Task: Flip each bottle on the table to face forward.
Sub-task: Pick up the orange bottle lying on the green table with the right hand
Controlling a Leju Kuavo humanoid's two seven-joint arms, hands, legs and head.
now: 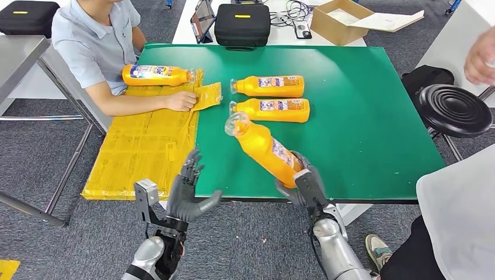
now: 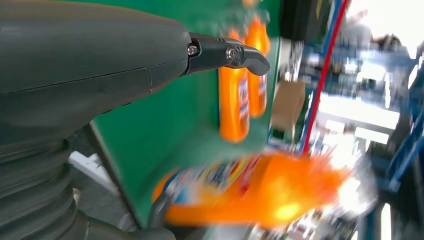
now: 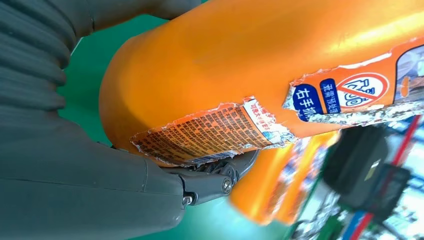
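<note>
My right hand (image 1: 303, 178) grips the base of an orange bottle (image 1: 265, 146) (image 3: 240, 65), which is tilted up off the green table (image 1: 362, 116) with its clear cap pointing to the far left. The torn label of this bottle faces the right wrist camera. Two more orange bottles lie side by side on the table beyond it, one (image 1: 268, 86) behind the other (image 1: 271, 109), caps to the left. A fourth bottle (image 1: 156, 74) lies on the yellow mat near a person's arm. My left hand (image 1: 188, 189) hovers open at the table's near edge, fingers spread.
A person sits at the left with a forearm (image 1: 146, 102) on the yellow mat (image 1: 140, 146). A black stool (image 1: 455, 109) and another person stand at the right. A black case (image 1: 242, 24) and a cardboard box (image 1: 341, 20) sit on the white table behind.
</note>
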